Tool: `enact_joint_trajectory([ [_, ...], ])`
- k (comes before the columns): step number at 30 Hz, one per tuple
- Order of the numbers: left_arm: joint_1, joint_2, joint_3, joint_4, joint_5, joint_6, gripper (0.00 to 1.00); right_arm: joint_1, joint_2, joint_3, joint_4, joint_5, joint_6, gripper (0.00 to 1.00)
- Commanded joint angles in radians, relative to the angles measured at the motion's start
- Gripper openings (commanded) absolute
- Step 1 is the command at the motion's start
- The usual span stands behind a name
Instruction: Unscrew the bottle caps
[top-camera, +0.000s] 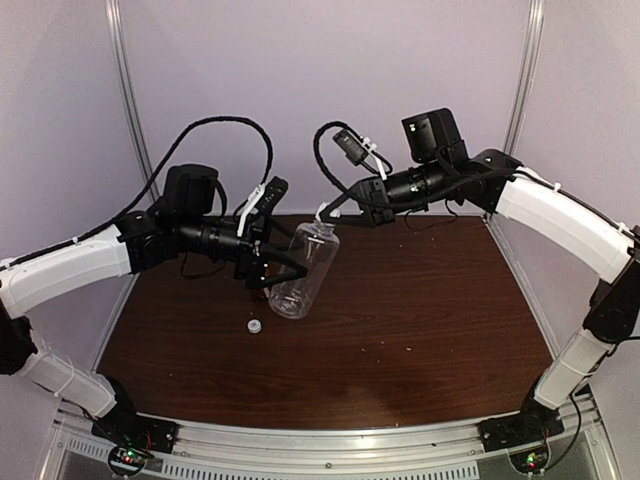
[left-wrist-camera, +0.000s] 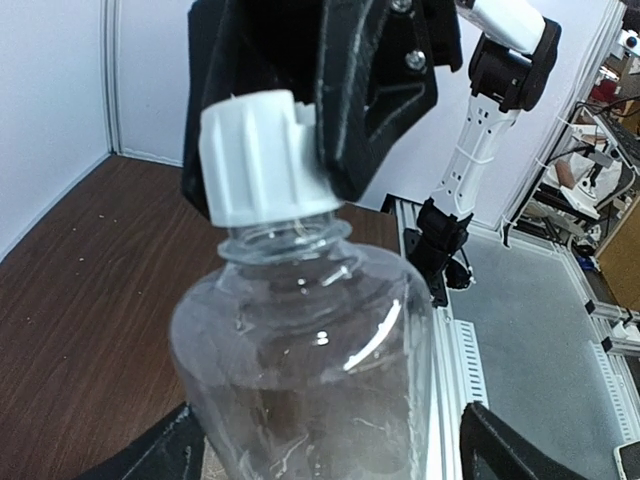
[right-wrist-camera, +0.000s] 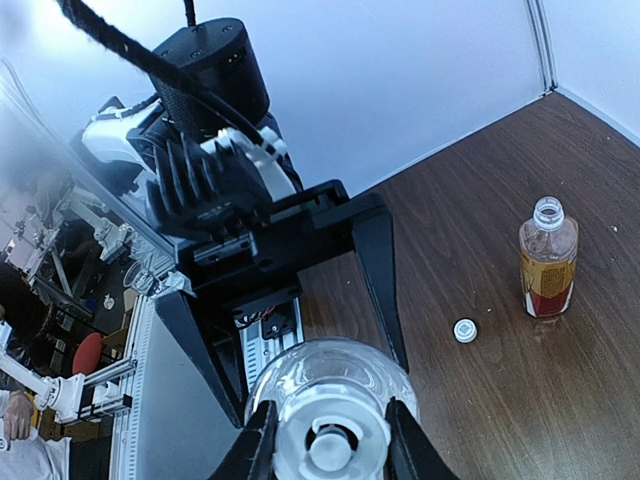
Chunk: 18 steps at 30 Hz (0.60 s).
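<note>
My left gripper (top-camera: 285, 272) is open and closing around the clear bottle (top-camera: 303, 268), which hangs tilted above the table; its body fills the left wrist view (left-wrist-camera: 310, 380). My right gripper (top-camera: 325, 212) is shut on that bottle's white cap (left-wrist-camera: 262, 155), which sits on the neck. In the right wrist view my fingers (right-wrist-camera: 258, 445) flank this cap (right-wrist-camera: 330, 440). The amber bottle with a red label (right-wrist-camera: 548, 258) stands uncapped on the table. A small loose cap (right-wrist-camera: 465, 330) lies beside it and also shows in the top view (top-camera: 254, 326). The amber bottle is hidden in the top view.
The dark wooden table (top-camera: 420, 310) is enclosed by white walls at the back and sides. A metal rail (top-camera: 330, 445) runs along the near edge, by the arm bases.
</note>
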Motion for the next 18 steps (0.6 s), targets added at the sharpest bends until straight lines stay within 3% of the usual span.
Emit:
enact_joint_trajectory([
  [1,-0.016,0.021,0.042,-0.014,0.034,0.03,0.88,0.012,0.004,0.053,-0.008,-0.022,-0.014,0.03],
  [10,-0.033,0.065,0.068,-0.014,0.061,0.014,0.81,0.019,0.014,0.062,-0.01,-0.031,-0.015,0.02],
  [18,-0.033,0.081,0.076,-0.009,0.067,0.011,0.67,0.022,0.019,0.061,-0.013,-0.03,-0.017,0.02],
])
